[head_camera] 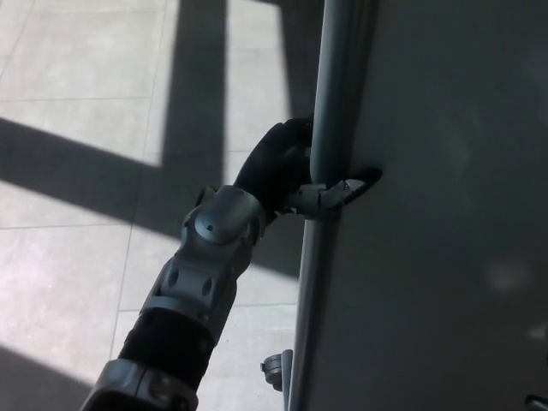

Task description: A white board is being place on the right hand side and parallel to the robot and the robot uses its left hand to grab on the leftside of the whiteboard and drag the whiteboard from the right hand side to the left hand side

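Pale floor tiles striped with sun and shadow lie behind the whiteboard, which fills the right, a caster at its foot. Reaching up from lower left, the left hand is clenched around the board's left frame, thumb across its face.

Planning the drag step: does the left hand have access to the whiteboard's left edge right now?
Yes, it seems so: the left hand is already wrapped on the whiteboard frame, nothing between them.

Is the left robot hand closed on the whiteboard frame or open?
Shut on it: the left robot hand wraps the whiteboard's frame, thumb lying across the board face.
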